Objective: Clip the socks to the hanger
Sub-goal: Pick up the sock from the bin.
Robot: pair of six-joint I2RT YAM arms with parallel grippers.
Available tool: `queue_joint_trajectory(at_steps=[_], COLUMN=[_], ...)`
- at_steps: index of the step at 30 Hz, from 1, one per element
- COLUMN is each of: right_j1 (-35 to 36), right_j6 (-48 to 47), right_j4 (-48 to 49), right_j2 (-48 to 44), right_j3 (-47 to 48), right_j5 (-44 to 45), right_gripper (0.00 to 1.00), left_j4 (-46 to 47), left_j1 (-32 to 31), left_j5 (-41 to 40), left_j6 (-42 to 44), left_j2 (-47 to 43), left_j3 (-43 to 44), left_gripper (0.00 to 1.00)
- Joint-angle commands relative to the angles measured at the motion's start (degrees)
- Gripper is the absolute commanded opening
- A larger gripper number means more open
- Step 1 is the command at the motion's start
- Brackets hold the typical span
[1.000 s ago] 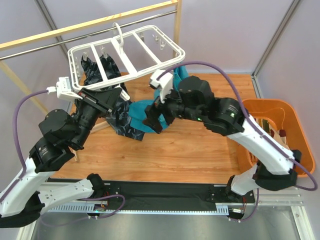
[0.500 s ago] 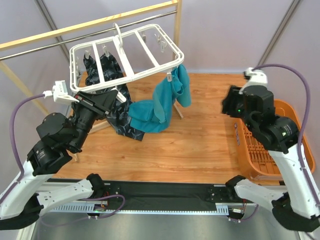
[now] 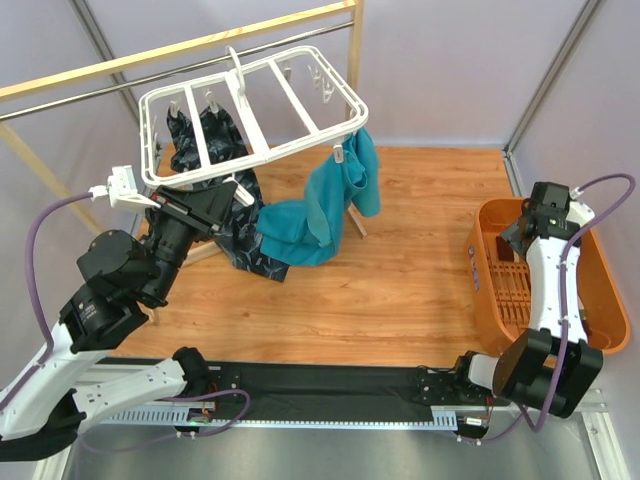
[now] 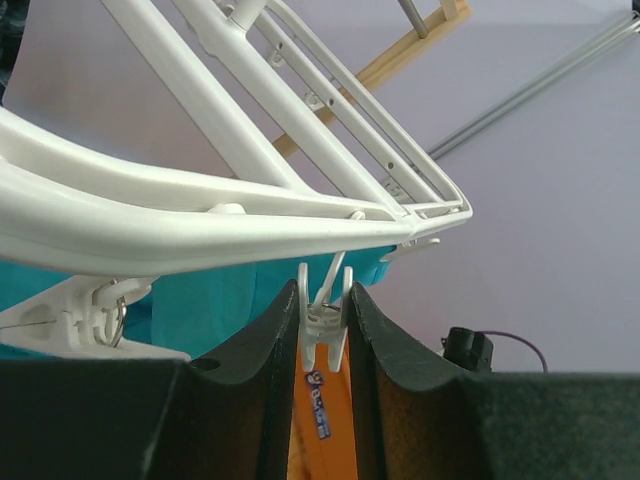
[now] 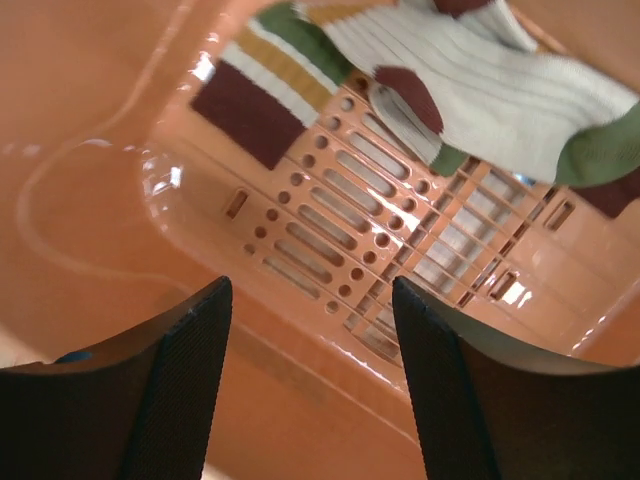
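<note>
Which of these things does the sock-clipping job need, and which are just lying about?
Job: socks; white hanger; its clip, in the left pincer; open right pincer; orange basket holding them.
Just there: teal cloth; navy patterned cloth; wooden rack.

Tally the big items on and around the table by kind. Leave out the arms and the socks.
White hanger: 1
Wooden rack: 1
Orange basket: 1
Teal cloth: 1
Navy cloth: 1
Total: 5
</note>
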Motion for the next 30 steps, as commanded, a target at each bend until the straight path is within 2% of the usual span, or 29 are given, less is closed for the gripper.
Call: queue_joint_trajectory(at_steps=[1,7,11,16,21,24,30], right_j1=[-1.73,-3.13,-7.26,-9.11,-9.56,-9.47,-9.47], right_j6=[8.86,17.39,20.64,22.84,29.6,37.48,37.79], right_j4=[8.62,10.91,13.73,17.6,16.37,12.87,14.09], right_j2=[0.73,5.04,7.15,10.66,14.09,14.79,18.74], right_j3=[-1.66,-1.04,-2.01,-1.67,-0.78,-0.35,1.67], right_j5=[0.72,9.6,9.35,7.07,4.78,8.11,11.19], right_gripper=[0.67,0.73,0.75,0.79,0.77,0.77,0.8], left_j4=[0.19,0.02,0.36,0.28,0.36,0.28,-0.16], left_j1=[-0.25,-0.25,-0.25,-0.25,-0.25,-0.25,-0.25], left_j5=[1.7,0.64,0.64,0.38,0.29,0.11,0.55], left_j6=[-1.01,-2.33,-1.9,-1.54,-1.46,-1.19,-0.66], left_j2=[-0.07,-1.39,-1.3,-1.22,-1.04,-0.78,-0.25], left_j3=[-0.81,-3.01,-2.84,-2.48,-2.22,-2.05,-1.26], left_gripper=[0.0,0.0,0.0,0.0,0.0,0.0,0.0])
